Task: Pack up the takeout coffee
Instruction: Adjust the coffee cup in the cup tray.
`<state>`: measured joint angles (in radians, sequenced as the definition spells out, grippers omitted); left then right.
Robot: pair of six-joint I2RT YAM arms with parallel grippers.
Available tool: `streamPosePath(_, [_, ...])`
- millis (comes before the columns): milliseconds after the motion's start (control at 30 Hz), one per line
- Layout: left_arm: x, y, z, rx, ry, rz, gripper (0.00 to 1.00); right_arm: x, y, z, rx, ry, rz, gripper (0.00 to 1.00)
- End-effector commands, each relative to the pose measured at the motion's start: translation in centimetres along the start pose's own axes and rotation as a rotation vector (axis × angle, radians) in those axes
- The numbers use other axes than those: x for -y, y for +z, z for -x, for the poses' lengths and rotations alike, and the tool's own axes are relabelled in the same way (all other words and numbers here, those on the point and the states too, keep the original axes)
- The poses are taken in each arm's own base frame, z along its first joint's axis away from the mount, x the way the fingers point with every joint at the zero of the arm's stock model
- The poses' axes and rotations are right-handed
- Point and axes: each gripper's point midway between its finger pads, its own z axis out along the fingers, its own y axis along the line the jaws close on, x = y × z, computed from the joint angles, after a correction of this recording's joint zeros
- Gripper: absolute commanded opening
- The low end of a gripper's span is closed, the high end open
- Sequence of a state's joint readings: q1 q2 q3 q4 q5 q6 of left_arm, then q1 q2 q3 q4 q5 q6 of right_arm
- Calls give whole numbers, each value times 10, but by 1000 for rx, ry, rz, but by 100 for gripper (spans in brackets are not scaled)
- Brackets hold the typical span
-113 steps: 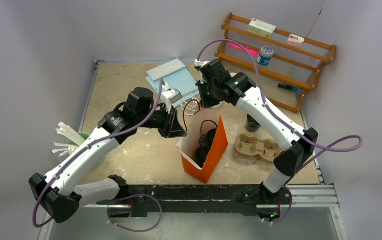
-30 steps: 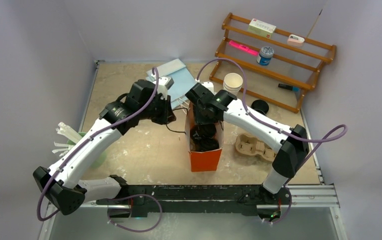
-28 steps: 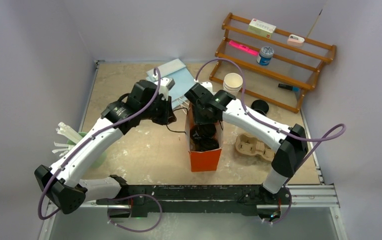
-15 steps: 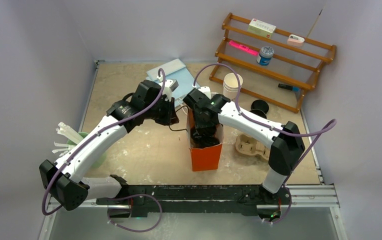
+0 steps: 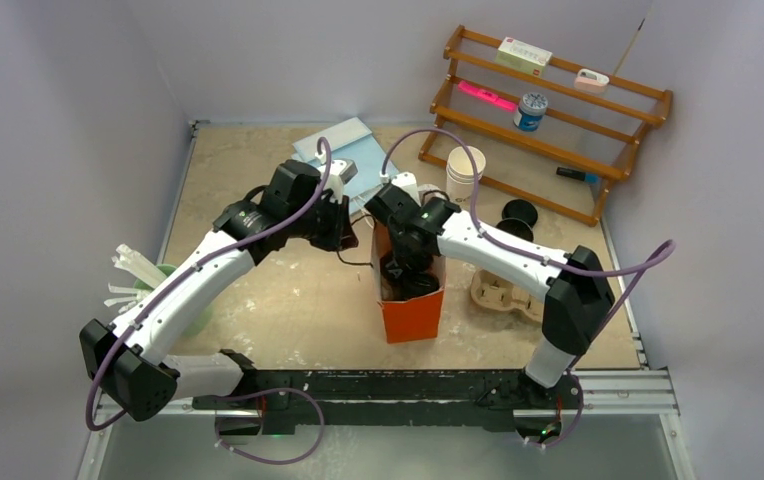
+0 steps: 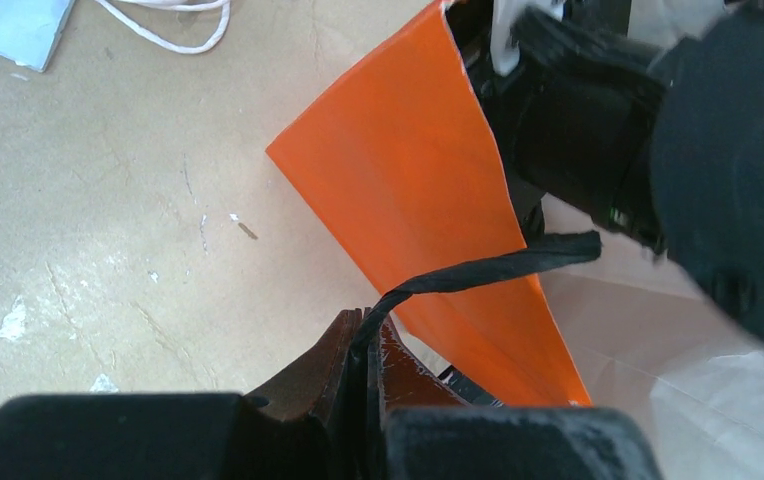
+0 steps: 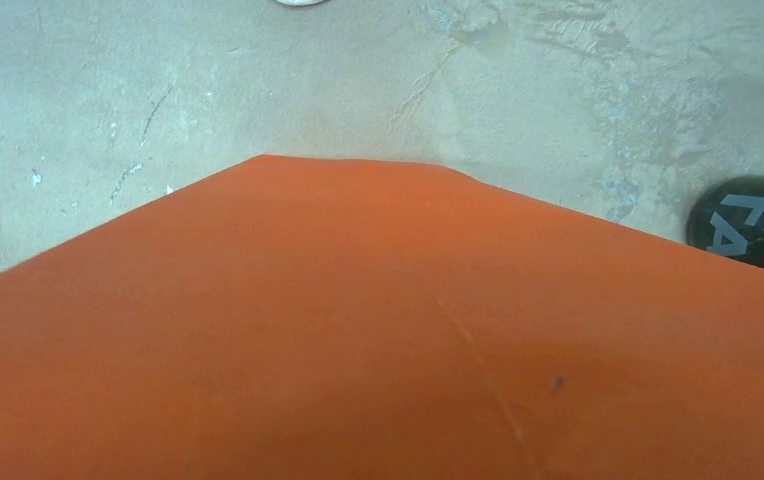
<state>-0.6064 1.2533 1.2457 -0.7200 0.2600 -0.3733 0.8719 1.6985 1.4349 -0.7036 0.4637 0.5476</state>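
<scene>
The left gripper (image 6: 366, 345) is pinching the black twisted-paper handle (image 6: 478, 268) of the orange paper bag (image 5: 413, 315), while the right gripper (image 5: 403, 255) is hanging inside its mouth, jaws hidden, state untellable. A small black paper cup with white print (image 7: 748, 232) is standing upright outside, right of the bag, nearer the right arm.

The right gripper's (image 5: 404, 268) fingertips were out of sight inside the orange bag (image 5: 413, 318), so how its jaws stood could not be told. What lay beneath it there was only a dark mass. Its own camera saw mostly the bag's wall, close against it. Beyond, to its right, a black cup (image 7: 755, 236) was cut off by the frame's edge.
</scene>
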Motion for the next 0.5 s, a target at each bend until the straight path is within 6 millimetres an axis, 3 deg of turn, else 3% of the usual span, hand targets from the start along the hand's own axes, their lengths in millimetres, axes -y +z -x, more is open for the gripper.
streamPosePath(0, [1,-2,0,9,20,-23,0,-10,-15,-10,43,-114,-13,14])
streamPosePath(167, [2,1,-2,7,21,-37,0,-9,-26,-9,83,-154,-52,7])
streamPosePath(467, [3,6,-3,-2,22,-59,0,-2,-39,0,184,-267,-155,6])
